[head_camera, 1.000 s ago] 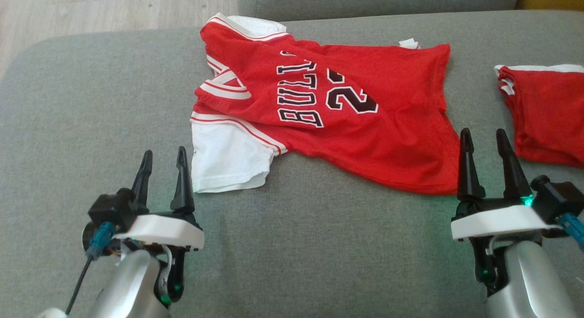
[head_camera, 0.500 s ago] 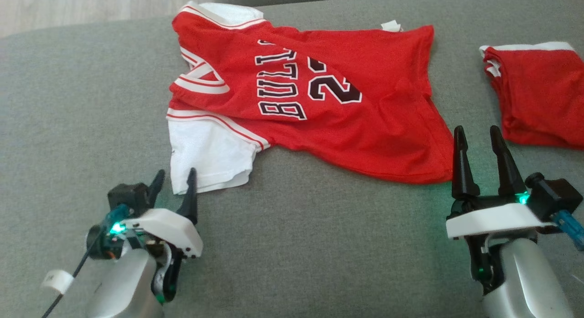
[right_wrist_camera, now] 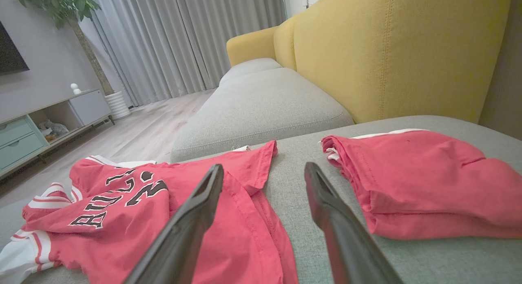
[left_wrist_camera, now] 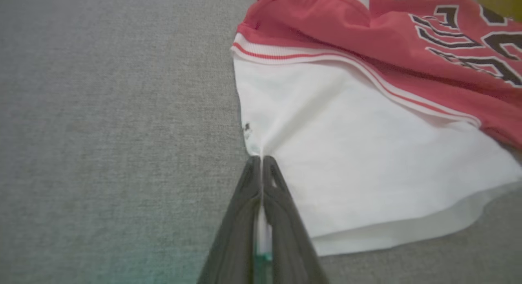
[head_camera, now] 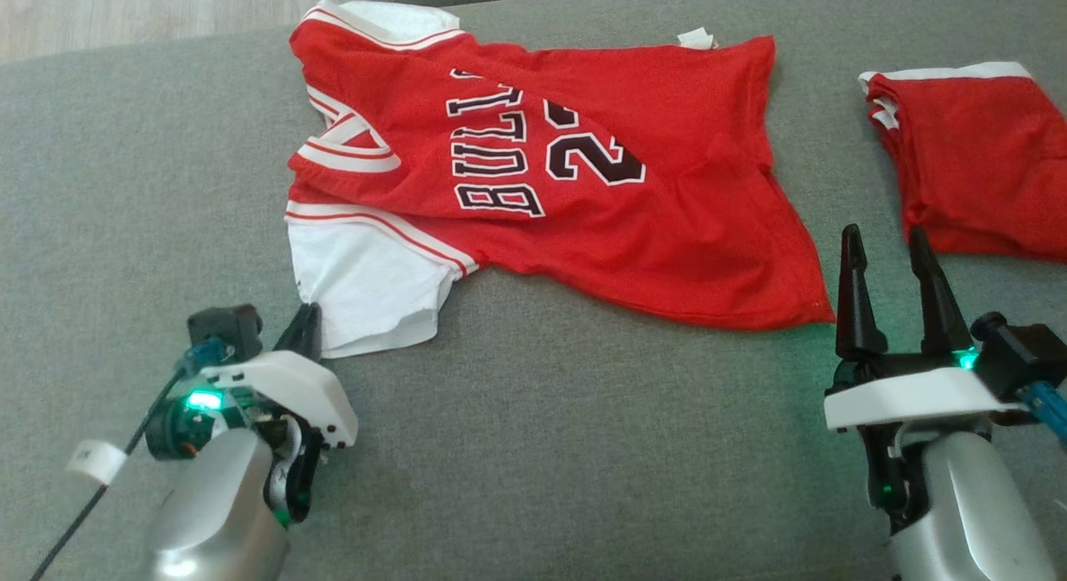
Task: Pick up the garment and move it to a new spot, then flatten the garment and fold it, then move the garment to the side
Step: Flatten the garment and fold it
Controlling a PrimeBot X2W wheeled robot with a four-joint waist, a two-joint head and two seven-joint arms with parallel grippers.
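Bulls jersey [head_camera: 583,189]: spread on grey sofa cushion [head_camera: 583,448]. Left gripper [left_wrist_camera: 261,158]: clenched on its white sleeve [left_wrist_camera: 367,161] edge. Right gripper [head_camera: 884,235]: released, beside hem.

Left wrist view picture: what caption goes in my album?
Left gripper pinching the white sleeve of the red jersey on a grey sofa.
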